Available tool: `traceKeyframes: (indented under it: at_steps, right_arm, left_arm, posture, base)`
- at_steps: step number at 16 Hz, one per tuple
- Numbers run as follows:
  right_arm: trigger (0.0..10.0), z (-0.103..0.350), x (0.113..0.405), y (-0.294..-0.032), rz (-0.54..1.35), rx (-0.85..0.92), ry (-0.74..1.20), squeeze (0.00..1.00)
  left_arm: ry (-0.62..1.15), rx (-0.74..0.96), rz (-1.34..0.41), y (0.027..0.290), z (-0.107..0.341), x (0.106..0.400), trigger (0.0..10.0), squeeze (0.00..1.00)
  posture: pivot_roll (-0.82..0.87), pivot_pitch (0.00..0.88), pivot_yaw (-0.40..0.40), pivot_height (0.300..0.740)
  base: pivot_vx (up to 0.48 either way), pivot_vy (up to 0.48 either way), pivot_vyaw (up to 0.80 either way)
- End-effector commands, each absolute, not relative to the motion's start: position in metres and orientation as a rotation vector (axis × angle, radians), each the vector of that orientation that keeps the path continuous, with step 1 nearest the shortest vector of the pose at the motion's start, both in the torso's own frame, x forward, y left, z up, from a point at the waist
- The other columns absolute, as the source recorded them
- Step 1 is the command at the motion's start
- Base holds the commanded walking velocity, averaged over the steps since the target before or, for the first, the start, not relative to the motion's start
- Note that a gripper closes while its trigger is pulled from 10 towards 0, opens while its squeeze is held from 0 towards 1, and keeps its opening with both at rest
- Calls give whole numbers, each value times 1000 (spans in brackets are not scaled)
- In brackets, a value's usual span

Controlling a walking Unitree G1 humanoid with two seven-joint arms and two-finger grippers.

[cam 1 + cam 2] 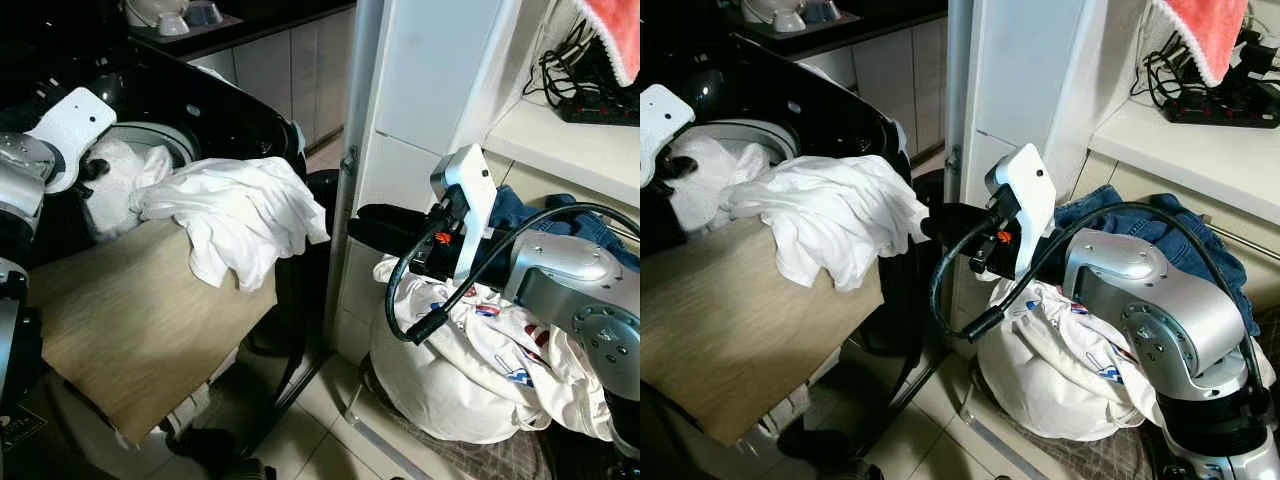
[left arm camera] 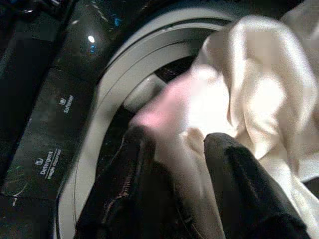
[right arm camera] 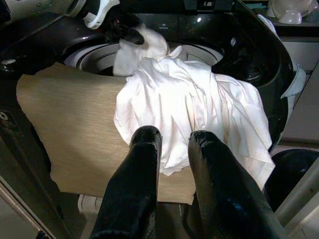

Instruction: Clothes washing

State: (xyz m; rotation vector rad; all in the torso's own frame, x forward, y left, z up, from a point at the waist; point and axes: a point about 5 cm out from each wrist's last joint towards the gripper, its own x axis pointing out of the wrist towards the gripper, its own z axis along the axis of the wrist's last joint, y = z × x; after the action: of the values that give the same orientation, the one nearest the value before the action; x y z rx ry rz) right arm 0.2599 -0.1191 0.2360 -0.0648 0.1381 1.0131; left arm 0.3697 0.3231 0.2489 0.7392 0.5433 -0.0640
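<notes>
Nearest the camera on the right, the right gripper [image 3: 172, 144] hangs in the air with its two black fingers a narrow gap apart and nothing between them. Just behind and below its arm sits a white laundry bag [image 1: 450, 390] stuffed with printed cloth, with blue jeans [image 1: 1170, 225] heaped against the wall behind it. Ahead of the right gripper's fingertips a white shirt [image 1: 240, 215] drapes over a tan board [image 1: 130, 320] that lies across the front of the black washing machine [image 1: 840, 115], apart from those fingers. Beyond the shirt, over the round tub opening, the left gripper [image 2: 174, 144] lets go of a fold of white cloth [image 2: 249, 89] at the drum's grey rim [image 2: 124, 64]; its fingers are partly apart with the fabric dropping from between them. Labels for detergent and softener lie just beside that gripper on the machine's top
</notes>
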Motion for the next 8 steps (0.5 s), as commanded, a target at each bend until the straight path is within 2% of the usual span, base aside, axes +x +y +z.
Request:
traceKeyframes:
  at_steps: [1, 5, 8]
  right_arm:
    - [10000, 238, 263, -123, 987, -81, 127, 0]
    - [10000, 238, 265, -126, 964, -83, 126, 0]
    - [10000, 239, 273, -134, 873, -72, 116, 0]
  left_arm:
    - [546, 739, -79, 324, 253, 368, 10000, 1000]
    - [520, 737, -72, 323, 255, 367, 10000, 1000]
    - [180, 520, -288, 272, 278, 381, 10000, 1000]
  posture:
    - [-70, 0, 5, 740]
    - [-70, 0, 9, 740]
    - [-68, 0, 6, 740]
  base:
    - [0, 0, 0]
    - [0, 0, 0]
    - [0, 0, 0]
